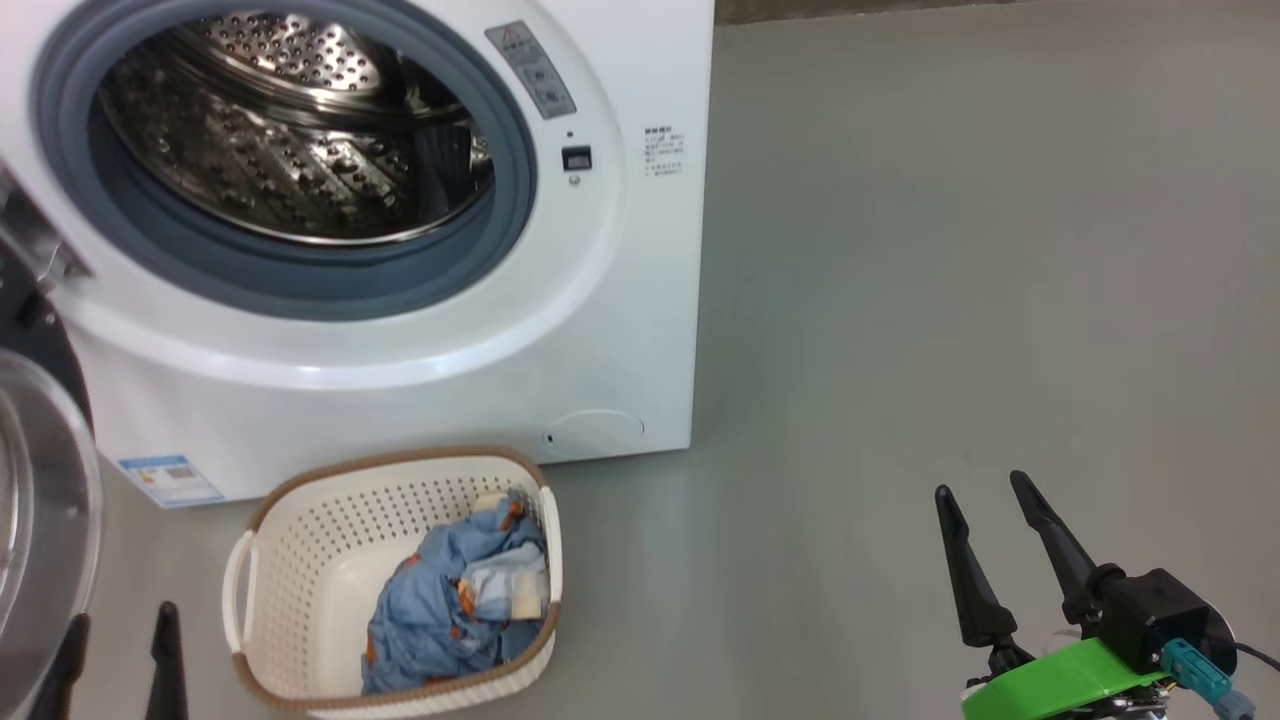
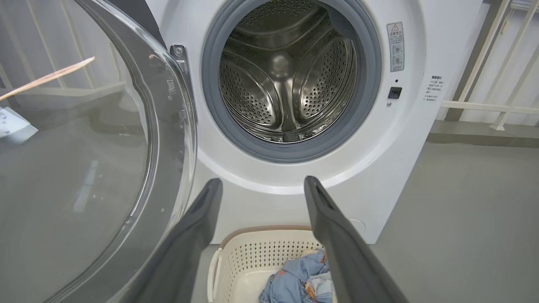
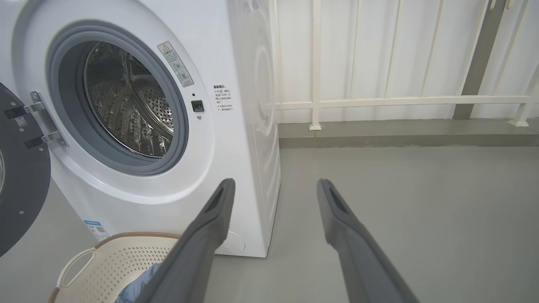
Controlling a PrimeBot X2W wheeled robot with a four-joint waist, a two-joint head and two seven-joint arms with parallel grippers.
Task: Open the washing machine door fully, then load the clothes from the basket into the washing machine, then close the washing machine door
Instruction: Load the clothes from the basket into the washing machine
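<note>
We see the washing machine [image 1: 420,390] in smooth white casing with a soft gloss. Inside, the drum [image 2: 286,75] gleams: polished, perforated steel throwing reflections. Around it, the gasket [image 1: 300,290] looks like matt grey-blue rubber. The washing machine door [image 2: 84,168] shows clear, glossy glass, and its hinge [image 3: 36,99] is bright metal. Down at the basket [image 1: 300,540] we get smooth cream plastic, perforated, with a brown woven-look rim. The clothes [image 1: 450,600] are soft, crumpled blue cloth, matt. The floor [image 1: 950,250] is smooth matt grey. The right claw [image 1: 980,483] has dark matt fingers [image 1: 968,570] above a shiny green plastic cover [image 1: 1060,680].
</note>
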